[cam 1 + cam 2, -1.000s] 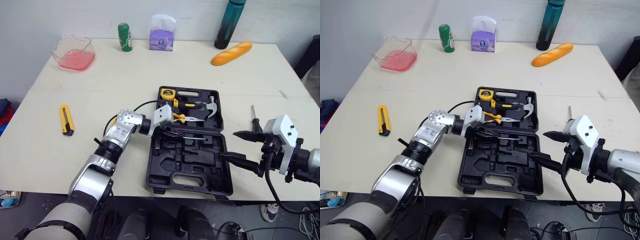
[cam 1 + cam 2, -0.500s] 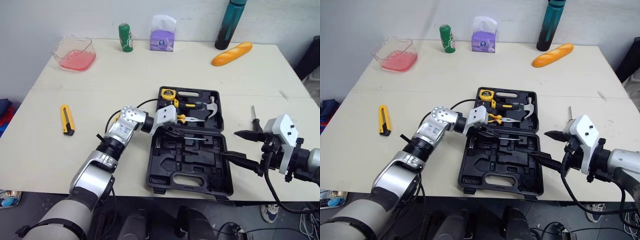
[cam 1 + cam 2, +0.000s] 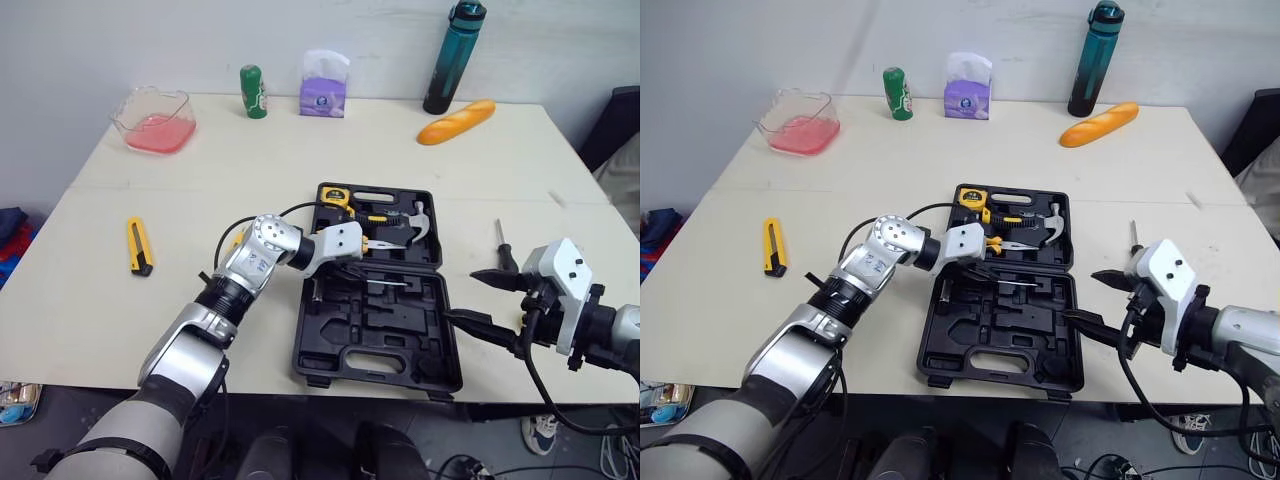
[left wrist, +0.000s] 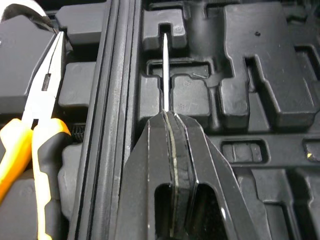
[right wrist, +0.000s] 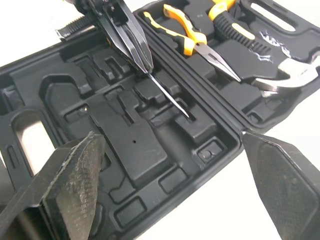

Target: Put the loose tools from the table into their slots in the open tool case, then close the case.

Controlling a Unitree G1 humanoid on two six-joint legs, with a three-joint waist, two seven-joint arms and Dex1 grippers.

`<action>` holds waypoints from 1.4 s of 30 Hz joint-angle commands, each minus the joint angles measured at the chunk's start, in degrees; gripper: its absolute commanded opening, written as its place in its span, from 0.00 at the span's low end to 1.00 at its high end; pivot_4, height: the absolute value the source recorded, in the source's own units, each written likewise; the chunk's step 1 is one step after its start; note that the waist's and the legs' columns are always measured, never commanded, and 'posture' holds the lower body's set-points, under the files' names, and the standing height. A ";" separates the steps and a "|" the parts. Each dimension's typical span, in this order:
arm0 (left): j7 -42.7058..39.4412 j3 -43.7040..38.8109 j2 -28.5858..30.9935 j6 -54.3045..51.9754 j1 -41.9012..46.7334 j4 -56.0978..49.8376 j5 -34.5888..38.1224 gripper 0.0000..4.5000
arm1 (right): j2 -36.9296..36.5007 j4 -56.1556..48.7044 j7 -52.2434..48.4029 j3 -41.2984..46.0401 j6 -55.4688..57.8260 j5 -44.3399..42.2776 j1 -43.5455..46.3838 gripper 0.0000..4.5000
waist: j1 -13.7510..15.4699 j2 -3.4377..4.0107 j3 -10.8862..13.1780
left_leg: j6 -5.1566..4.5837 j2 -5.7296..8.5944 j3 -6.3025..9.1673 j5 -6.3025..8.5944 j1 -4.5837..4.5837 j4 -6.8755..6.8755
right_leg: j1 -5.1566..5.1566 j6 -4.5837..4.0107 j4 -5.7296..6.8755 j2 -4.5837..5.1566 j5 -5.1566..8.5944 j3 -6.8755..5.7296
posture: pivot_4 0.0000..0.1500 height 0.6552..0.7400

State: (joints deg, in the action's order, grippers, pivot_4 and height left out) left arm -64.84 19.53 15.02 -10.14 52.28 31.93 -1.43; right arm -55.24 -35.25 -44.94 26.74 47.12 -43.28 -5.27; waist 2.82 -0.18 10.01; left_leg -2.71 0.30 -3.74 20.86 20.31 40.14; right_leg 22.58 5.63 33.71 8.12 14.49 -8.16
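A pale counter [image 3: 150, 200] stands against a white wall. Nearest the front edge, one black tool case [image 3: 400, 335] lies open, its two halves flat. The right gripper [image 3: 1079, 296] hangs spread wide and holding nothing at the case's near right corner.

Over the near half, just beside the hinge, the left gripper [image 4: 166, 117] is clamped on one thin metal tool [image 4: 164, 75], whose shaft points along a narrow slot. Whether the shaft touches the slot cannot be told.

The far half holds three tools:
- one pair of pliers [image 3: 385, 240] with yellow handles
- one hammer [image 3: 420, 218]
- one yellow tape measure [image 3: 335, 190]

Two loose tools lie on the counter. One screwdriver [image 3: 501, 245] is just right of the case. One yellow knife [image 3: 138, 246] is well apart on the left.

Five things stand along the far edge:
- a clear tub [image 3: 155, 115] with a pink bottom
- a green can [image 3: 252, 92]
- a purple tissue pack [image 3: 324, 85]
- a teal bottle [image 3: 444, 58]
- a bread loaf [image 3: 456, 121]
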 commanded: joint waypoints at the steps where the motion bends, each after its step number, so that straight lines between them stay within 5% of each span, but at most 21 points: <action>1: 3.58 -10.36 2.71 -9.58 -1.89 -6.28 7.76 0.30 | 0.39 2.23 -1.56 7.29 -1.97 0.71 -2.13 1.00 | -0.44 0.03 0.12 | 0.07 -0.01 -0.02 -0.06 0.07 -0.01 | 0.08 0.00 0.12 -0.02 0.00 -0.01 | 1.00 0.94; 6: 2.26 -23.30 14.83 -25.16 -16.02 -26.90 18.79 0.85 | -0.49 9.49 -8.20 17.27 -4.65 3.95 -10.61 1.00 | -1.57 0.12 0.18 | 0.12 -0.04 -0.02 -0.14 0.24 -0.05 | 0.19 0.00 0.11 -0.45 0.00 -0.11 | 1.00 0.94; 8: 2.45 -28.69 19.96 -27.08 -24.27 -34.68 21.51 0.99 | -1.04 13.43 -11.14 20.83 -6.27 5.99 -14.00 1.00 | -1.87 0.18 0.18 | 0.16 -0.04 -0.14 -0.10 0.03 -0.20 | 0.08 0.00 0.04 -0.43 0.01 0.07 | 1.00 0.94; 13: 3.87 -49.25 29.44 -30.70 -42.57 -36.87 26.87 0.99 | -3.26 26.73 -16.05 27.49 -11.27 11.67 -18.53 1.00 | -1.49 0.19 0.35 | 0.23 -0.10 -0.16 0.05 -0.08 -0.15 | 0.06 -0.02 -0.17 -0.27 0.04 0.34 | 1.00 0.94; 20: 8.94 -67.83 36.87 -26.56 -56.34 -23.24 24.42 0.99 | -6.86 41.93 -16.87 28.07 -17.16 16.78 -15.87 1.00 | -1.43 0.52 0.51 | 0.59 -0.09 -0.19 0.39 -0.07 -0.36 | 0.38 -0.26 -0.09 -0.02 0.20 0.28 | 1.00 0.94; 32: 14.11 -64.88 38.33 -19.38 -56.60 -16.30 22.73 0.99 | -6.55 46.27 -15.04 22.94 -21.02 18.92 -7.39 1.00 | -1.50 0.80 0.66 | 0.66 -0.08 -0.72 0.34 0.01 -0.61 | 0.98 -0.28 0.23 0.14 0.23 0.60 | 1.00 0.94; 42: 9.61 -53.89 37.24 -25.56 -49.12 -33.12 32.43 0.99 | 1.28 22.35 -3.33 20.39 -6.51 11.78 -3.37 1.00 | -1.51 0.81 0.67 | 0.73 -0.07 -0.86 0.29 -0.02 -0.81 | 1.04 -0.27 0.21 0.12 0.22 0.69 | 1.00 0.94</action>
State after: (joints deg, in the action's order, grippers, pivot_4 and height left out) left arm -53.91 -35.30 51.29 -34.97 1.53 3.66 28.04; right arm -54.37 -7.48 -50.98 47.25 37.85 -28.86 -9.75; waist 1.31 0.63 10.68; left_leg -1.96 0.23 -4.61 21.12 20.27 39.32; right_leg 23.61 5.35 33.94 8.23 14.71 -7.45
